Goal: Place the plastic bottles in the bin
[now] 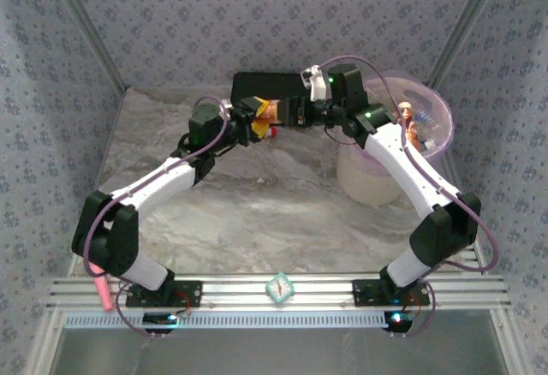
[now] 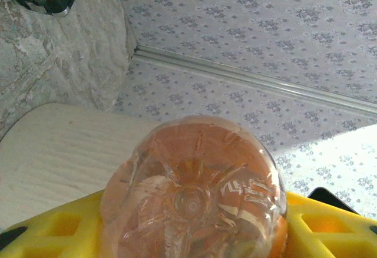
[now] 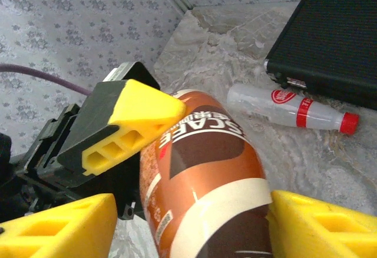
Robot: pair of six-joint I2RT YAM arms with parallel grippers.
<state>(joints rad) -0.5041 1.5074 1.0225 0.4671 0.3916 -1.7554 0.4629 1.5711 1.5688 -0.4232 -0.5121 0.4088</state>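
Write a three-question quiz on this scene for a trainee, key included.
1. True or false: the orange-brown bottle is already in the bin.
2. What lies beside the black case? A a green bottle; B a clear red-capped bottle; C a mug.
3. On which of the robot's sides does the bin stand?
Key: 1 false, the left gripper holds it; 2 B; 3 right.

1 bottle [image 3: 283, 108] lies on the table [image 3: 235, 40], just before the case [image 3: 336, 34].
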